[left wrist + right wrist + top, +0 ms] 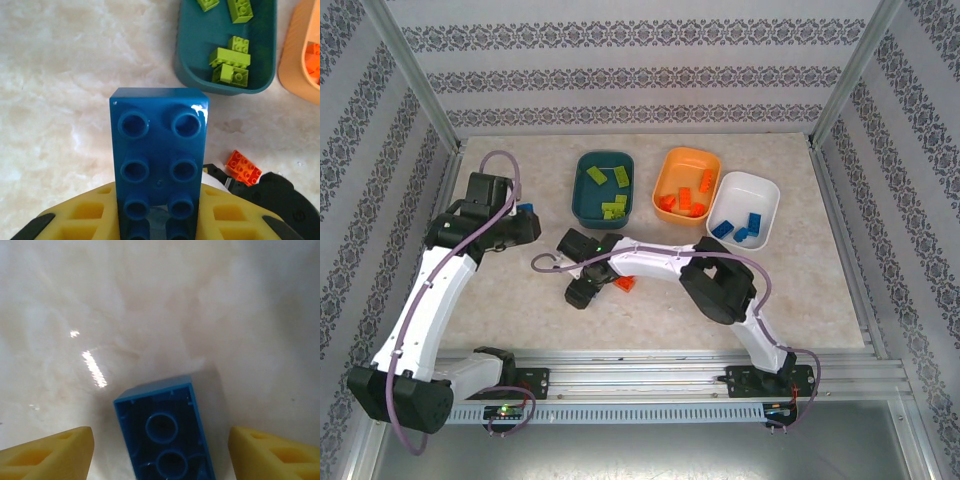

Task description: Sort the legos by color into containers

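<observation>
Two blue legos: one gripped, one loose under open jaws

The loose blue brick (165, 435) lies hollow side up on the table (150, 315), near the front middle. The right gripper (161, 452) straddles it, jaws wide and both yellow fingers (50, 452) clear of its walls. A second blue brick (159, 160), studs showing, is clamped by its long sides in the left gripper (160, 220) and held over the table's left part, well apart from the white tray (745, 207) at the far right, where other blue ones lie. An orange brick (625, 283) rests just beside the right gripper. The bricks look light, rigid and glossy, so probably slick. A square pinch on two flat opposite walls seems the safest hold.
</observation>
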Robot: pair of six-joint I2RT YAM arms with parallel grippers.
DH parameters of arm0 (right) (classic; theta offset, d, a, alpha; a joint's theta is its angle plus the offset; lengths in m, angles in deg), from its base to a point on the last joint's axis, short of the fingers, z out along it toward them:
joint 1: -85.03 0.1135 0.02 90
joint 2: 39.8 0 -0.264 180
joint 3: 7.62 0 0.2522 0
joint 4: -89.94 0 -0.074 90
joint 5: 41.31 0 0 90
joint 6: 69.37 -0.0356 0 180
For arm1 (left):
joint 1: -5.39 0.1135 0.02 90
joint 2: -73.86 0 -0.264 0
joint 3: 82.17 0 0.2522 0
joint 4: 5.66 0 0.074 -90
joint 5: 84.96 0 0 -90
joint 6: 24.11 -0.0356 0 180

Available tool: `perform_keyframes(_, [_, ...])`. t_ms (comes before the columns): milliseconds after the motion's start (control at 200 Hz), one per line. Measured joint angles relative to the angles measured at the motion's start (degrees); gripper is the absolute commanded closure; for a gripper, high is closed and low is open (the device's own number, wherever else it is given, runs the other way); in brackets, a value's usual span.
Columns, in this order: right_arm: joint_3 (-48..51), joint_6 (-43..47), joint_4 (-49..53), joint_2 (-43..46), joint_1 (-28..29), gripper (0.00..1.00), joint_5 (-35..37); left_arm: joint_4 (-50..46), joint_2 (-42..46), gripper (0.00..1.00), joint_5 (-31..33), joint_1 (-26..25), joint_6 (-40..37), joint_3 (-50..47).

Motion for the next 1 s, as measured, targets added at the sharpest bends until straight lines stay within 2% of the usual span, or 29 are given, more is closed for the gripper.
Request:
perform_keyframes(115, [-0.8,1.6,1.1,-0.1,-0.8,0.44,-0.5,0.0,0.4,0.73,-1.5,1.1,0.0,-1.1])
perform_keyframes(225, [-0.8,2.0,1.4,-0.3,-1.5,0.68,-0.5,0.1,0.4,0.73,-2.8,1.5,0.0,-1.7])
perform_keyframes(250, [-0.8,1.7,1.4,-0.3,-1.8,0.71,-0.5,0.2,0.4,0.73,-3.1,1.5,0.0,-1.9])
perform_keyframes(375, [0.5,0.8,-1.0,0.3,-2.6,0.72,-1.0,0.3,0.4,0.73,-5.0,1.5,0.0,-2.6])
perform_keyframes(485, [5.9,-1.2,-4.0,3.9,-3.5,0.74,-1.5,0.7,0.3,0.73,-6.8,1.5,0.1,-3.3])
perform_keyframes(580, [13.1,-4.4,-7.4,10.1,-5.8,0.74,-3.0,1.8,-0.1,0.73,-8.0,0.8,0.7,-3.4])
perform_keyframes(719, [22.6,-9.9,-12.1,22.9,-13.2,0.73,-5.0,6.3,-1.8,0.73,-10.1,-1.9,3.3,-3.3])
perform_keyframes(844, [28.4,-13.7,-14.3,34.9,-20.9,0.72,-4.3,11.1,-8.6,0.73,-10.6,-9.0,6.1,0.2])
perform_keyframes(999, [34.8,-16.6,-13.3,47.2,-30.6,0.71,-0.9,19.5,-24.1,0.74,-11.6,-19.3,8.5,11.2])
